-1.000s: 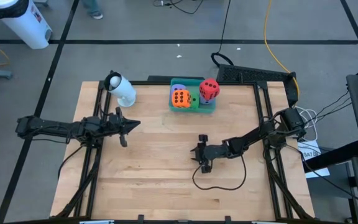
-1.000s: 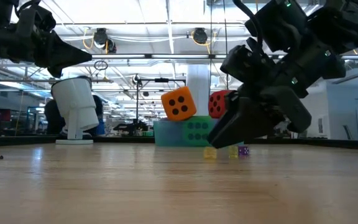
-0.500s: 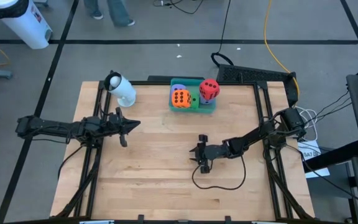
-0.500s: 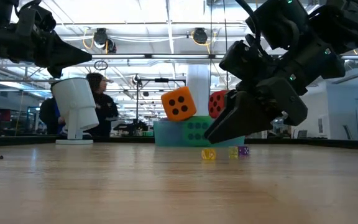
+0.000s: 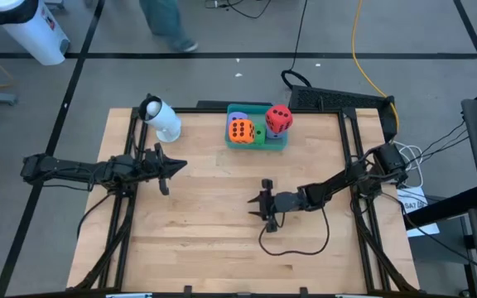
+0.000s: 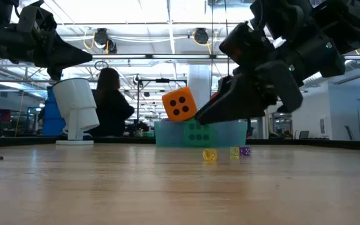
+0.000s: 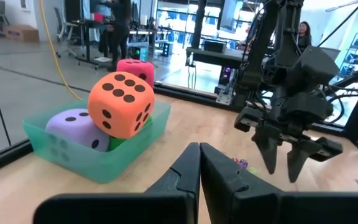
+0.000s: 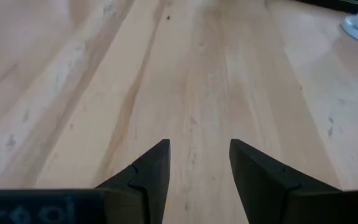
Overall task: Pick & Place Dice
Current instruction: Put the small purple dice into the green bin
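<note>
A teal tray [image 5: 276,141] at the table's far edge holds the dice. The orange die [image 7: 122,102] lies on top of a light purple die [image 7: 73,127] and a green die [image 5: 260,132]; the red die [image 5: 278,119] stands tilted at the tray's far right corner. My right gripper [image 5: 257,204] hangs open over bare wood at mid-table, nearer than the tray, slanting slightly down with nothing between its fingers [image 8: 151,168]. My left gripper [image 5: 182,165] is shut and level, above the table's left part, pointing toward the right edge.
A white cylinder-shaped stand [image 5: 162,118] sits at the far left corner. Three tiny translucent dice [image 6: 210,154] lie on the wood under my right gripper. A cable [image 5: 292,247] loops below the right arm. A person [image 6: 110,103] stands beyond the table.
My right gripper has tipped upward, its fingertips rising off the table toward level; its fingers stay the same distance apart. The person beyond the table has walked along behind it.
</note>
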You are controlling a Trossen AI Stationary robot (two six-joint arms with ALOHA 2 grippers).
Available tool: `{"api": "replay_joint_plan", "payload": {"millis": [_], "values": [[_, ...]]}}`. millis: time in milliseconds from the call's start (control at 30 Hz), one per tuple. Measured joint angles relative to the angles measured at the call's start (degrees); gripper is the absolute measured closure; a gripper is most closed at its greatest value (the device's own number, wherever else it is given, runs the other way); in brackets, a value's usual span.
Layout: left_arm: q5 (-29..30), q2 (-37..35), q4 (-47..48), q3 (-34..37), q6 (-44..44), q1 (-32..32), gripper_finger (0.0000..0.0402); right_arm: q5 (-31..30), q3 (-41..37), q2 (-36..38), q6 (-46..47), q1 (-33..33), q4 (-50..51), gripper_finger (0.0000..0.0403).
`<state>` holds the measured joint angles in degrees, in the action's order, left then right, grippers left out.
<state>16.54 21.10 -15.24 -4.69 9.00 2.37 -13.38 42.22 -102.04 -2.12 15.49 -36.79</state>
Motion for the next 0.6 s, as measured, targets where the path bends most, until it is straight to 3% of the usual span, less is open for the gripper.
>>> {"api": "replay_joint_plan", "payload": {"millis": [167,367,600], "values": [[0.0,0.0,-3.5,0.0,-1.3,-0.1,0.0382,-1.2,0.0,3.8,2.7,0.0,0.1,0.0248],[-0.9,0.0,-6.3,0.0,-3.7,0.0,0.0382,-12.1,0.1,14.9,3.8,2.0,8.7,0.0248],[5.3,0.0,-7.8,-0.5,-13.2,-0.1,0.0382,-17.1,0.0,21.5,4.9,2.4,20.2,0.0248]]}}
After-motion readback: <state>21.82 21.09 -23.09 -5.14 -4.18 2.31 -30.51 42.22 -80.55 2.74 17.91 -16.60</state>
